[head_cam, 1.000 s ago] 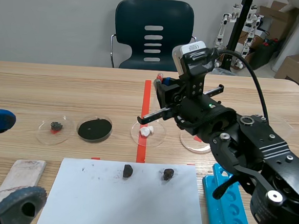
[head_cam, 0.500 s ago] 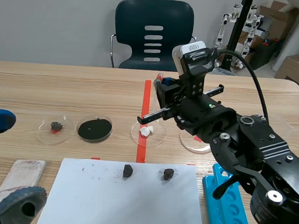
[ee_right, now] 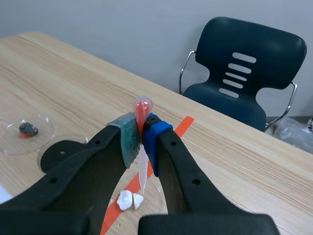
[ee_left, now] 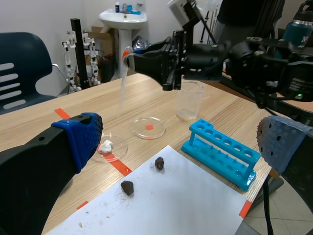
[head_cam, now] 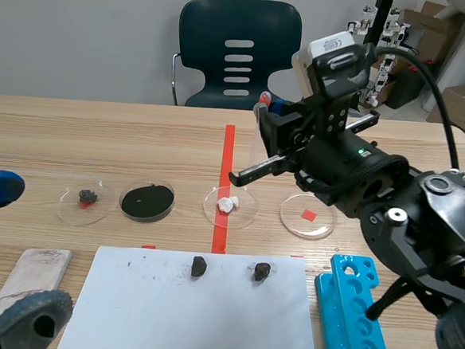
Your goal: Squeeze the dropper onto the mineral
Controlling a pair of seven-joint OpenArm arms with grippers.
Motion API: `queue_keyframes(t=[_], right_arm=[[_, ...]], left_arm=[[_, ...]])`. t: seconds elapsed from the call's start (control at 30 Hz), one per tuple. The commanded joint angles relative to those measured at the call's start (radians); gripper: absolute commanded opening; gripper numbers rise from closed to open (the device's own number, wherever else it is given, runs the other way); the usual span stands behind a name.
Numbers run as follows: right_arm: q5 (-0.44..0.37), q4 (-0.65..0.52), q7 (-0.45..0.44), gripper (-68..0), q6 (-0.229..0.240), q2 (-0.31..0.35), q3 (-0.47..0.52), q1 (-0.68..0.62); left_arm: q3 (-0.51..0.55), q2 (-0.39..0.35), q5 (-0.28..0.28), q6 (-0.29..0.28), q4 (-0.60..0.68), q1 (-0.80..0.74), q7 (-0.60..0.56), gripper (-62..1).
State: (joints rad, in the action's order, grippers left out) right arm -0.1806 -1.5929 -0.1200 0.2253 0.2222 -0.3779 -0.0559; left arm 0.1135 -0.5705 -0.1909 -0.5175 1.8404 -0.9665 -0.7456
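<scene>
The right gripper (ee_right: 142, 139) is clamped on the light, soft plastic dropper (ee_right: 142, 107) near its bulb end, where a gentle squeeze should drip onto the white mineral (ee_right: 129, 199).

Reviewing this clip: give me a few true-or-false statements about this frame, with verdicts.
1. The right gripper is shut on the dropper. True.
2. The dropper points down at the dish of black powder. False: it points down at the dish holding the white mineral.
3. The left gripper is open and holds nothing. True.
4. The two dark rocks lie in the blue rack. False: they lie on the white sheet.
</scene>
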Motion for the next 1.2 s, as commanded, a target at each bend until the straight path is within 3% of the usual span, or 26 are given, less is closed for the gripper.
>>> queue_keyframes(t=[0.0, 0.2, 0.37, 0.57, 0.8, 1.17], right_arm=[[-0.009, -0.058, 0.006, -67.1, 0.000, 0.021, 0.009, -0.025], [-0.015, -0.258, 0.045, -67.1, 0.000, 0.066, 0.064, -0.179], [-0.061, -0.411, 0.082, -67.1, 0.000, 0.069, 0.118, -0.333], [-0.060, -0.545, 0.097, -67.1, -0.008, 0.069, 0.172, -0.512], [-0.060, -0.593, 0.080, -67.1, -0.031, 0.069, 0.212, -0.639], [-0.060, -0.593, 0.061, -67.1, -0.031, 0.069, 0.221, -0.645]], left_arm=[[-0.003, 0.008, -0.007, -0.002, 0.009, 0.000, -0.017, 1.4], [-0.003, 0.008, -0.007, -0.002, 0.009, 0.000, -0.017, 1.4], [-0.003, 0.008, -0.007, -0.002, 0.009, 0.000, -0.017, 1.4], [-0.003, 0.008, -0.007, -0.002, 0.009, 0.000, -0.017, 1.4], [-0.003, 0.008, -0.007, -0.002, 0.009, 0.000, -0.017, 1.4], [-0.003, 0.008, -0.007, -0.002, 0.009, 0.000, -0.017, 1.4]])
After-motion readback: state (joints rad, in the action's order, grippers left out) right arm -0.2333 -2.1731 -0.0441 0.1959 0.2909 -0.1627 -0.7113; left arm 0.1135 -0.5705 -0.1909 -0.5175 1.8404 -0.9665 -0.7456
